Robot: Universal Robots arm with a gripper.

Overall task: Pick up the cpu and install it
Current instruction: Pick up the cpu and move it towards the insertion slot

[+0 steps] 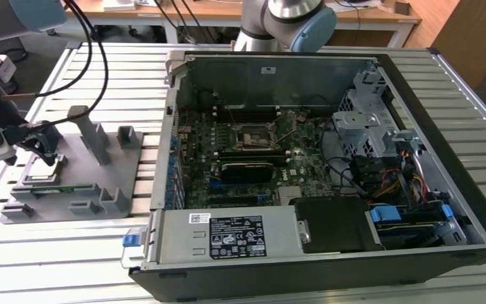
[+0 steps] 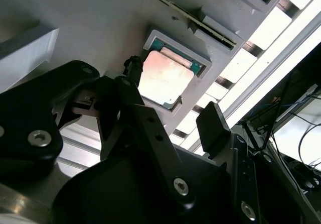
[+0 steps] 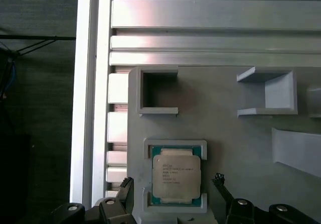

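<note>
First wrist view: your gripper is spread wide astride the cpu in its gray fixture; pickup stage, nothing grasped. Gripping needs fingers square to its edges.

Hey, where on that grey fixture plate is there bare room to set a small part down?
Bare plate lies between the two open brackets, and between the cpu nest and the slanted block. Beside the cpu it is crowded: the fingers flank it.
</note>
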